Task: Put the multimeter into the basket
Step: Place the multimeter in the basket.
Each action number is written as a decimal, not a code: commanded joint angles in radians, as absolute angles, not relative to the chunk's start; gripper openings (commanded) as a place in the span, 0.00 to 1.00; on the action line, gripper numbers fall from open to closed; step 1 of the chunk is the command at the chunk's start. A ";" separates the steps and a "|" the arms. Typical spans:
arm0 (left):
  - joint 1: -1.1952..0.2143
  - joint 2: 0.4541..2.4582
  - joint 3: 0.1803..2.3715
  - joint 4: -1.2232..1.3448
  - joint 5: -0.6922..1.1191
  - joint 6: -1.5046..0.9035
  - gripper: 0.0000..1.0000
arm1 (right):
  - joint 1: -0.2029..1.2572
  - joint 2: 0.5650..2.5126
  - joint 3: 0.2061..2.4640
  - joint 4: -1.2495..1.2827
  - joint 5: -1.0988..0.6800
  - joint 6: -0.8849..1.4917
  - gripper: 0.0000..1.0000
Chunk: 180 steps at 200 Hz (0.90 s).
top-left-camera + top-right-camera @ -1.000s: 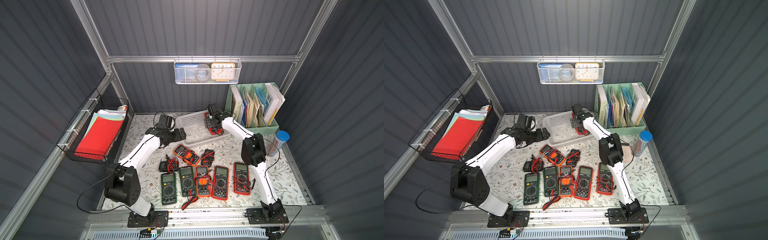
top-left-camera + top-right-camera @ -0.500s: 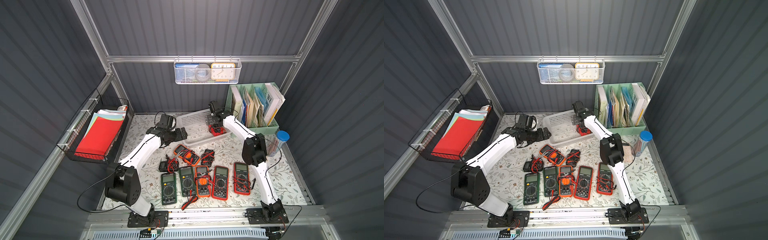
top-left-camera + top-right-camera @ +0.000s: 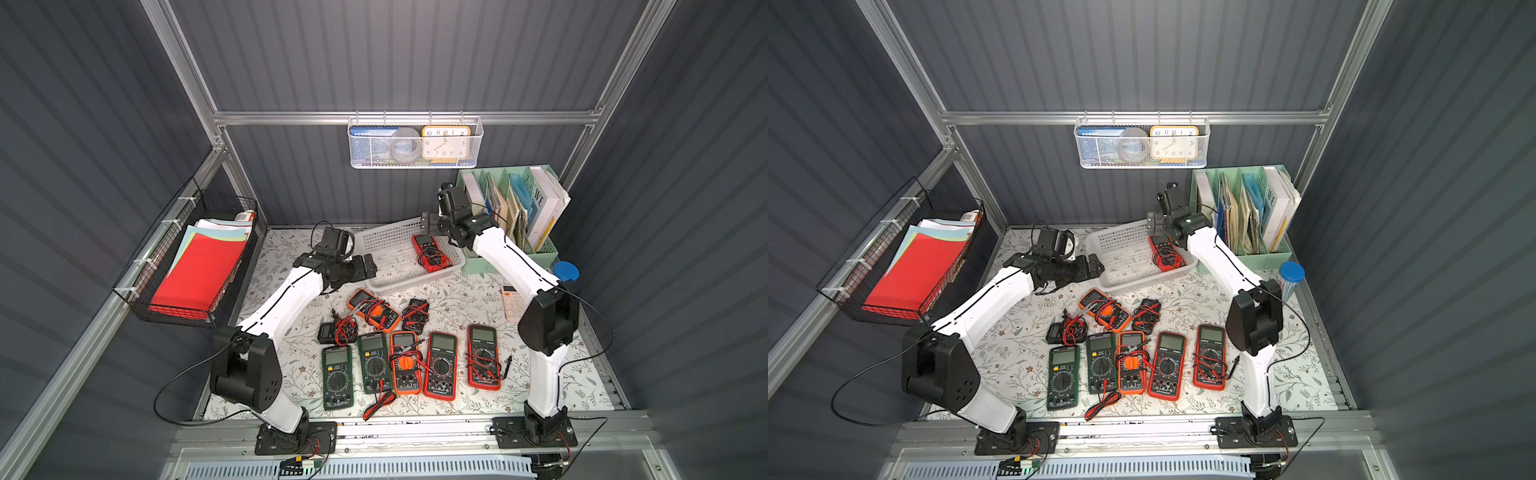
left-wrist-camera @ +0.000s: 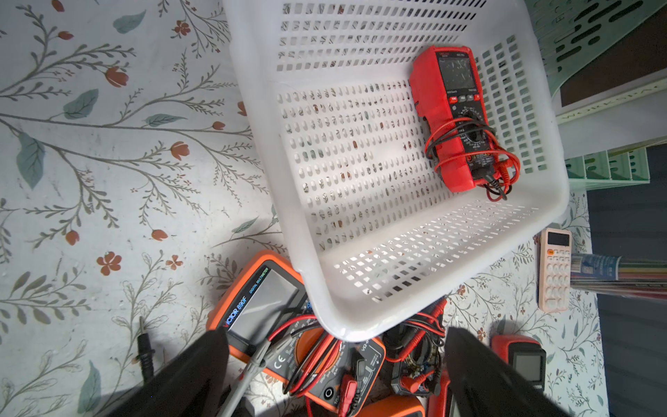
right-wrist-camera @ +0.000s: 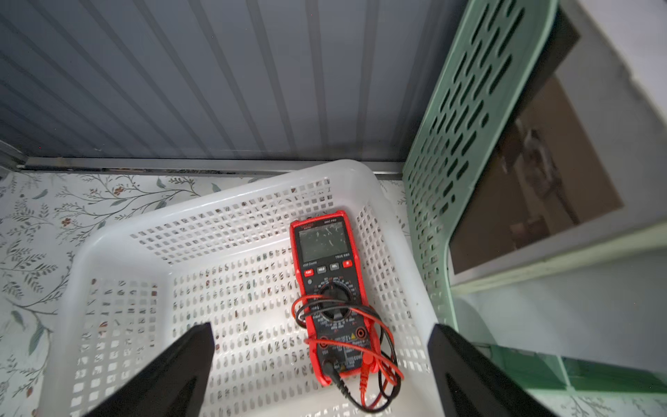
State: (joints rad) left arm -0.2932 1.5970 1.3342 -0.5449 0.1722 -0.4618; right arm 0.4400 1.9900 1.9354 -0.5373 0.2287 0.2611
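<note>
Right pincer (image 5: 321, 326) hangs spread wide above the basket (image 5: 216, 198) and holds nothing; in the right wrist view its two dark fingers (image 5: 173, 364) frame the jack end of the red multimeter (image 5: 326, 285) from above, clear of it. That multimeter lies flat and screen up on the basket's perforated floor, close along the wall nearest the green file rack (image 5: 451, 144), with red and black leads looped around its lower half. In both top views the pincer (image 3: 430, 224) sits over the far right corner of the basket (image 3: 399, 286), with the multimeter (image 3: 430, 251) just below and in front of it. Left pincer (image 4: 335, 332) is also wide apart and empty, poised beside the basket's near left corner (image 4: 252, 108), over an orange meter (image 4: 260, 303) and a tangle of leads on the table (image 4: 108, 162); from there the red multimeter (image 4: 454, 119) lies well away, at the basket's opposite side. More meters (image 3: 440, 365) lie in a row on the table's near part.
</note>
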 commanded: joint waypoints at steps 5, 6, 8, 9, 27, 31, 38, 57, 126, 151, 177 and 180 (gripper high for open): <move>-0.332 1.565 1.331 -0.575 0.172 -0.443 0.99 | 0.439 1.896 1.797 -0.542 0.188 0.364 0.98; -0.335 1.563 1.330 -0.575 0.171 -0.443 0.99 | 0.439 1.892 1.791 -0.540 0.188 0.366 0.98; -0.339 1.561 1.328 -0.575 0.169 -0.444 0.99 | 0.439 1.882 1.785 -0.539 0.187 0.371 0.98; -0.341 1.559 1.326 -0.575 0.167 -0.444 0.99 | 0.439 1.877 1.778 -0.539 0.187 0.373 0.98; -0.385 1.540 1.299 -0.573 0.146 -0.453 0.99 | 0.439 1.793 1.673 -0.540 0.181 0.412 0.98; -0.396 1.534 1.293 -0.574 0.140 -0.455 0.99 | 0.439 1.775 1.650 -0.541 0.182 0.422 0.98; -0.414 1.526 1.281 -0.572 0.131 -0.462 0.99 | 0.439 1.740 1.606 -0.541 0.182 0.434 0.98; -0.465 1.506 1.247 -0.562 0.105 -0.478 0.99 | 0.439 1.653 1.494 -0.554 0.202 0.470 0.98; -0.628 1.511 1.191 -0.516 0.045 -0.553 0.99 | 0.439 1.337 1.094 -0.654 0.297 0.580 0.98; -0.666 1.529 1.201 -0.505 0.038 -0.560 0.99 | 0.439 1.273 1.023 -0.739 0.303 0.592 0.99; -0.690 1.551 1.225 -0.502 0.043 -0.558 0.99 | 0.439 1.233 0.964 -0.804 0.258 0.623 0.99; -0.692 1.552 1.227 -0.502 0.043 -0.557 0.99 | 0.439 1.231 0.958 -0.814 0.251 0.629 0.99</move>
State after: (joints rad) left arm -0.6758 1.5272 1.2026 -0.5102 0.0544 -0.5404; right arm 0.4400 1.2613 0.9970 -0.7116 0.2729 0.5797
